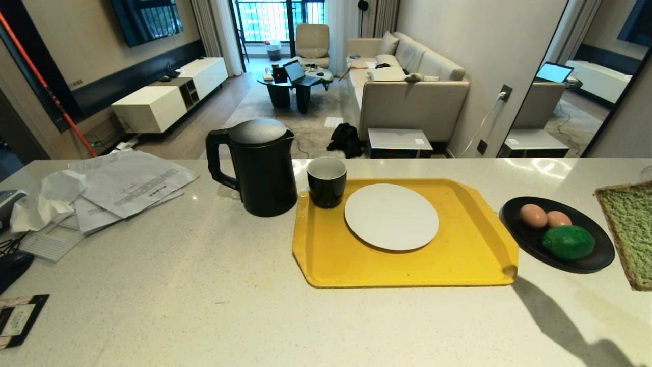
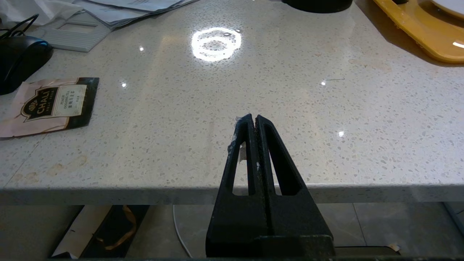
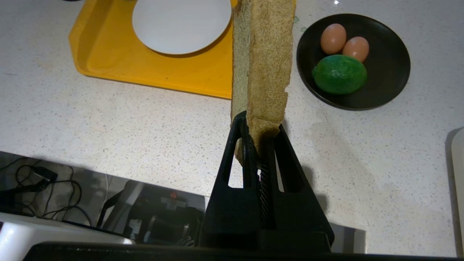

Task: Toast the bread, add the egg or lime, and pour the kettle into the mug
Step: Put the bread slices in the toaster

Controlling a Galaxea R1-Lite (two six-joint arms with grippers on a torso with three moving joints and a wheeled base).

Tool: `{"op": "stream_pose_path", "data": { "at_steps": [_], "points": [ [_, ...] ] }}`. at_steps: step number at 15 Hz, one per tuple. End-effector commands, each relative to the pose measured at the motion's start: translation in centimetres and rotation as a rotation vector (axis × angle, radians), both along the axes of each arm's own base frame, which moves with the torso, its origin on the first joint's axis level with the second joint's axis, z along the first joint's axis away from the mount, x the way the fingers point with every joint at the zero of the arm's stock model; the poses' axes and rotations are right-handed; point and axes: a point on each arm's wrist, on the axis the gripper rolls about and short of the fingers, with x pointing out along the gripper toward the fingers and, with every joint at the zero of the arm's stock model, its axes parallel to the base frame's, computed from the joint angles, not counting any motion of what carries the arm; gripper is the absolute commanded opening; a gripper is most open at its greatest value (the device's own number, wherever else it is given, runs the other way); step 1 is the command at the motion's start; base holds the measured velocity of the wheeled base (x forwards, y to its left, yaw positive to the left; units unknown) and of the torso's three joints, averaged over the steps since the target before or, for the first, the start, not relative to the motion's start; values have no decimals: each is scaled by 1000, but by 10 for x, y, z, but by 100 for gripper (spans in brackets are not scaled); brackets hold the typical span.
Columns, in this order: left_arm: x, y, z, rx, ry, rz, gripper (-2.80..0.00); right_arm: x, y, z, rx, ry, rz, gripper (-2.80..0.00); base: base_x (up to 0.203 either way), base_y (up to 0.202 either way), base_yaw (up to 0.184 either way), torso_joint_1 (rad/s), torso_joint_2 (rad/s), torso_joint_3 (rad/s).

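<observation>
My right gripper [image 3: 259,125] is shut on the lower edge of the bread [image 3: 264,65], a pale green slice with a brown crust. It holds the slice upright above the counter, to the right of the yellow tray [image 3: 108,58] and the black dish [image 3: 391,83]. The head view catches the bread [image 1: 629,234] at its right edge. Two eggs [image 1: 533,215] and the lime [image 1: 568,242] lie in the dish [image 1: 517,234]. The black kettle [image 1: 262,168] stands left of the tray [image 1: 356,265]. The mug [image 1: 326,181] sits on the tray's far left corner beside a white plate [image 1: 391,216]. My left gripper [image 2: 253,117] is shut and empty over the counter's front edge.
Loose papers [image 1: 127,183] and a crumpled tissue [image 1: 46,199] cover the counter's far left. A tea sachet [image 2: 50,105] and a black mouse [image 2: 21,58] lie near its front left. Beyond the counter's far edge is a living room.
</observation>
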Motion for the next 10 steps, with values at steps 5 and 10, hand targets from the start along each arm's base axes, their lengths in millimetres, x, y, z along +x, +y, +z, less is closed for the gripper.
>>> {"op": "stream_pose_path", "data": {
  "at_steps": [5,10],
  "points": [
    [0,0,0,0,-1,0,-280,-36,-8,-10,-37,-49,-56,-280,0,0,0,0,0,0],
    [0,0,0,0,-1,1,-280,-69,-15,-3,-89,37,-56,-280,0,0,0,0,0,0]
  ]
}}
